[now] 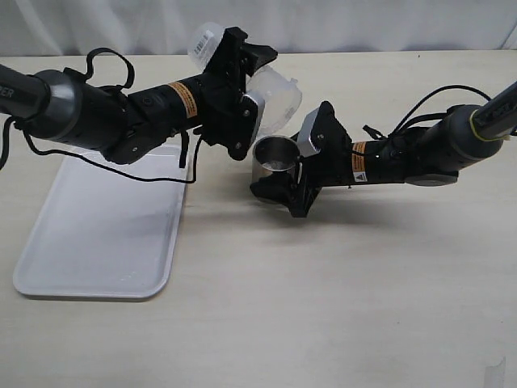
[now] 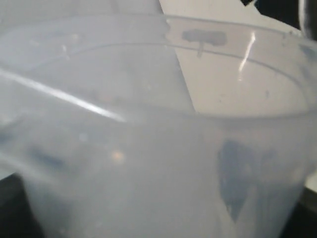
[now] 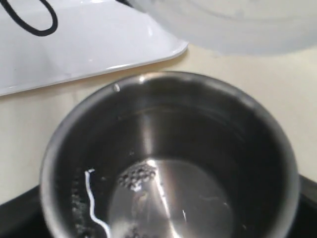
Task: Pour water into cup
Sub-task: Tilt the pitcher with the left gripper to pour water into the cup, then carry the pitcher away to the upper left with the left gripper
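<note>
Left gripper point(image 1: 234, 93) is seen clamped on the translucent plastic container point(image 1: 275, 97), which is tipped over with its mouth turned right. Right gripper point(image 1: 291, 166) is closed around the steel cup point(image 1: 273, 158), one finger on either side. The cup is held upright near the middle of the table point(image 1: 339, 283), just right of the white tray point(image 1: 97, 234). Whether it rests on the table or is lifted cannot be told.

The container's mouth is placed just above the cup and slightly left of it. A shallow layer of water point(image 3: 141, 177) with a few bubbles is seen at the cup's bottom in the right wrist view. No stream is visible between the two vessels. How much water remains in the container cannot be judged through its cloudy wall.

Judged stage: the pour is over, and the container is about to be taken away from the cup.

Risks:
- The container's lip is not clearly centred over the cup, so water could be spilled onto the table or the tray edge.
- If the container is taken away too fast, the right gripper could be wetted.
- The two grippers are very close, so the cup could be knocked or tilted by a small correction.
- The smooth plastic wall could slip in the grip as it is taken away.
</note>
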Tool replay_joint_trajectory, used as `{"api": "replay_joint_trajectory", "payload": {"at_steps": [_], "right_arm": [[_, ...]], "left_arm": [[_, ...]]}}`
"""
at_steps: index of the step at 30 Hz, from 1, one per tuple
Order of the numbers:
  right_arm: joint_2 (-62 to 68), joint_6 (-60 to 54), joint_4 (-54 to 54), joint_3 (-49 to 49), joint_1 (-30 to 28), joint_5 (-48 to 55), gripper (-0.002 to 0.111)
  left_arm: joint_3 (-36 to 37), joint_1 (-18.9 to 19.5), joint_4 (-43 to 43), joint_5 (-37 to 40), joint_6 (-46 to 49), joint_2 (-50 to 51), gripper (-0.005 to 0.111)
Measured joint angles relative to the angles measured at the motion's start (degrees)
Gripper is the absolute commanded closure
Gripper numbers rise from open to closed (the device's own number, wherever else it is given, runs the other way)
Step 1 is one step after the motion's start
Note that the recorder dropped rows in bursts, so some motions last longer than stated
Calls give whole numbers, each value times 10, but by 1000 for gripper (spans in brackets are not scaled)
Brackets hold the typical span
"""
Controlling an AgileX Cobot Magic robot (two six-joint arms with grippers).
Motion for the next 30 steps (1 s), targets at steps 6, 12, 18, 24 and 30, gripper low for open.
{"api": "replay_joint_trajectory", "payload": {"at_steps": [6, 12, 18, 24, 30], "right_arm": [[0, 0, 0, 0, 0, 0, 104], [0, 0, 0, 0, 0, 0, 104], [0, 0, 0, 0, 0, 0, 104], [0, 0, 0, 0, 0, 0, 104], [0, 0, 0, 0, 0, 0, 104]], "left_arm": [[0, 0, -135, -7, -134, 0, 107], [0, 17, -252, -18, -262, 0, 107], [0, 100, -168, -28, -575, 0, 107], [0, 210, -152, -36, -731, 0, 107], [0, 298, -151, -37, -862, 0, 107]]}}
